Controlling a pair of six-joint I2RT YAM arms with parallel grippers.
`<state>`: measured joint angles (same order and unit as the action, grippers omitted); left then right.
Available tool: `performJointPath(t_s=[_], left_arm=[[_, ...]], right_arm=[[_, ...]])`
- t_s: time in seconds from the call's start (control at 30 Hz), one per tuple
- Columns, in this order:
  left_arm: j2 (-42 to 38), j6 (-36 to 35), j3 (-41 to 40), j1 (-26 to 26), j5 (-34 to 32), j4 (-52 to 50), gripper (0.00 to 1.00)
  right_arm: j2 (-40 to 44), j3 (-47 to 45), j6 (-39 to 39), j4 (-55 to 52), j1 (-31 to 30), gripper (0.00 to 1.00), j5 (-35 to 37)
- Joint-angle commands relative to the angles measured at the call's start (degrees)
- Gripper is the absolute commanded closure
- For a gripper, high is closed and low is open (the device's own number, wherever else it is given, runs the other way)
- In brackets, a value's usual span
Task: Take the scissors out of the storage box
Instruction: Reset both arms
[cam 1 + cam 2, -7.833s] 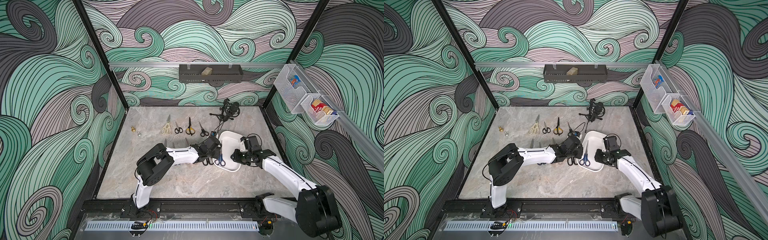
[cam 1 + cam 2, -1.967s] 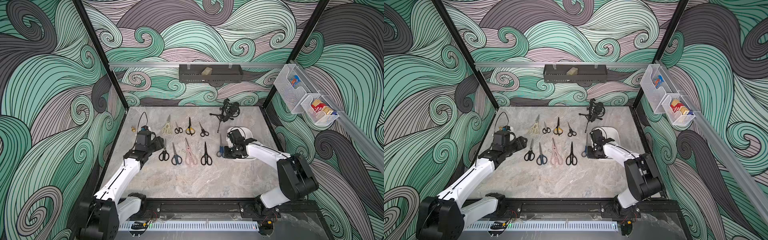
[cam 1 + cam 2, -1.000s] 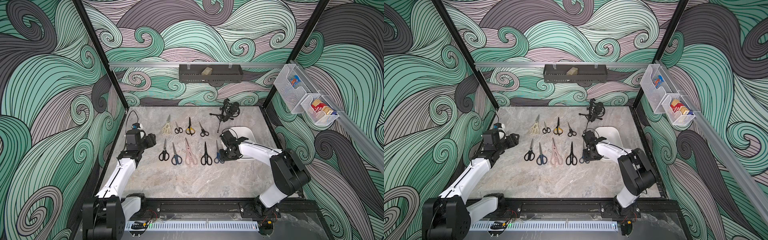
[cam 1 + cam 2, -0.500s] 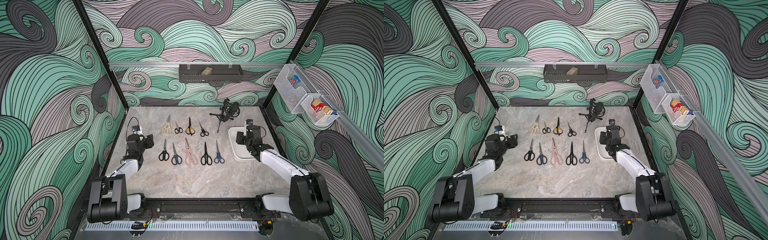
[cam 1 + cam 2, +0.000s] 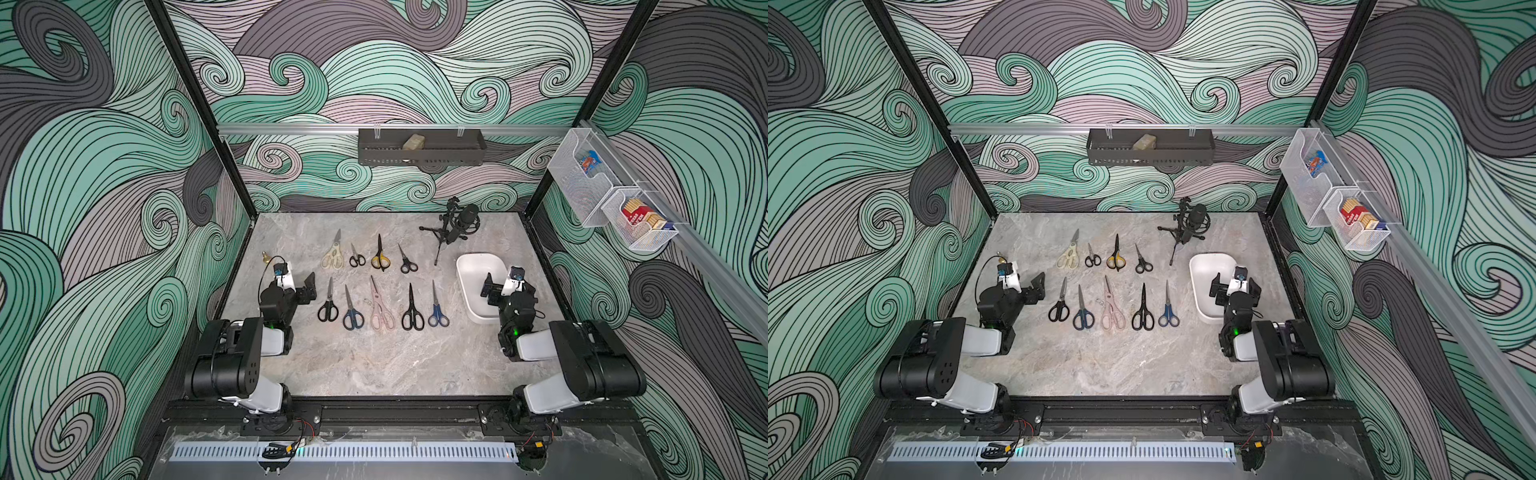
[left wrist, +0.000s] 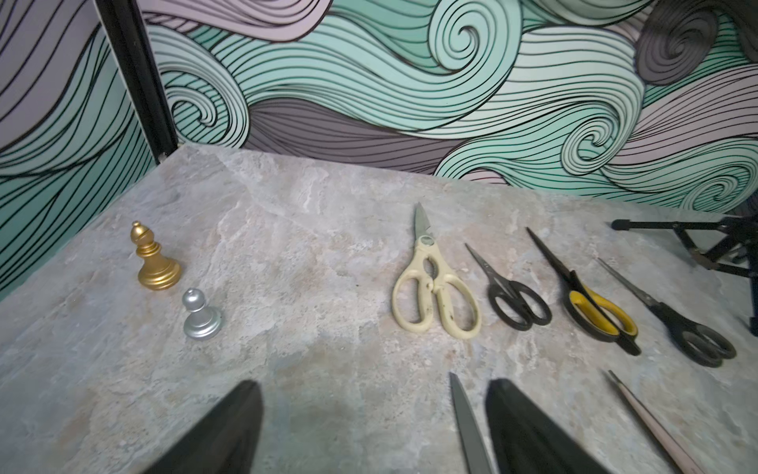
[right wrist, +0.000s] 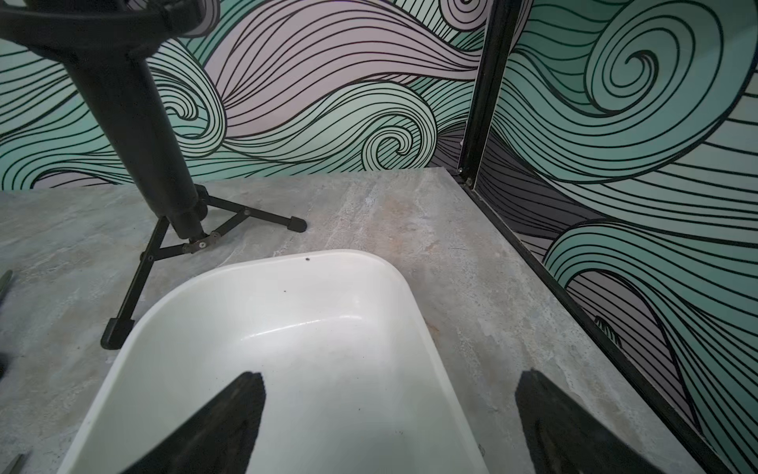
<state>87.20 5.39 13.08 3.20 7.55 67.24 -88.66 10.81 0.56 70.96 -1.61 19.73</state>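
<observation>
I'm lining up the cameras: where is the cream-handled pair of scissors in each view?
Both top views: cream-handled scissors, leftmost of the far row.
Left wrist: mid-frame, next to the small black pair.
Right wrist: not in it.
Shared landmark: the microphone tripod.

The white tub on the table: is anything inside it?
Nothing shows inside the white tub: its floor is bare apart from tiny dark specks. The right claw hangs over its near end, hiding that part.
</observation>
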Motion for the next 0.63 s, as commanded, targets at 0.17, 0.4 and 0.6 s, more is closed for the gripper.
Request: performJointPath(t_s=[0.17, 0.4, 0.6], left_arm=[[1.31, -1.60, -0.14, -1.36, -3.39, 6.89, 0.02], [3.19, -2.11, -1.22, -2.07, -4.56, 11.97, 0.01], [3.60, -3.45, -0.82, -3.49, -6.76, 12.01, 0.01]], right_arm=[[-0.79, -0.22, -0.73, 10.71, 0.73, 0.00, -2.39], [-1.14, 0.75, -0.65, 9.18, 1.00, 0.00, -3.62], [-0.26, 0.75, -0.04, 7.82, 2.66, 0.00, -7.34]])
